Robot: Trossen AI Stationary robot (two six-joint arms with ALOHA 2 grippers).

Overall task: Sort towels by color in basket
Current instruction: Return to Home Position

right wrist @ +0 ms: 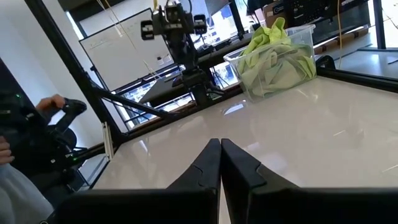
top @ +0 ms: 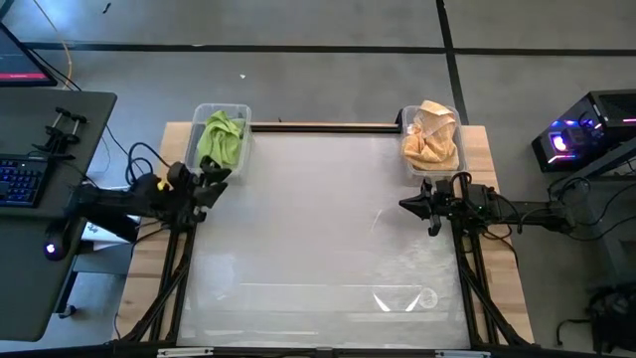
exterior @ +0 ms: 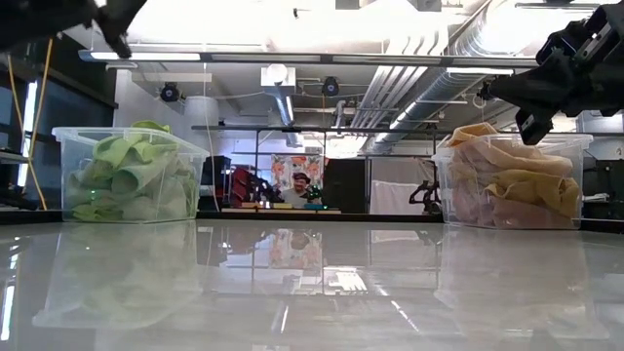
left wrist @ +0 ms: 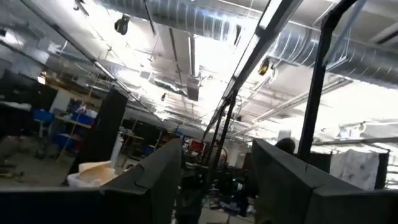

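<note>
Noting green towels [top: 221, 139] binned just beyond our left gripper [top: 221, 177], jaws partly open; tan-yellow towels [top: 431, 141] beyond our right gripper [top: 405, 205], pinched shut, empty.

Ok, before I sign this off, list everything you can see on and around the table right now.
Glossy white table: one, white, centre.
Left clear plastic bin: one, transparent, table's far left corner.
Green cloth towels: several, lime and pale sage, heaped in the left bin.
Right clear plastic bin: one, transparent, far right corner.
Yellow and orange-tan cloth towels: several, piled above the right bin's rim.
Keyboard: one, blue-lit, dark desk left of the table.
Person's hands: two, beyond the table's edge.
Left gripper: one, dark, open, beside the left bin.
Right gripper: one, dark, shut, near the right bin.
</note>
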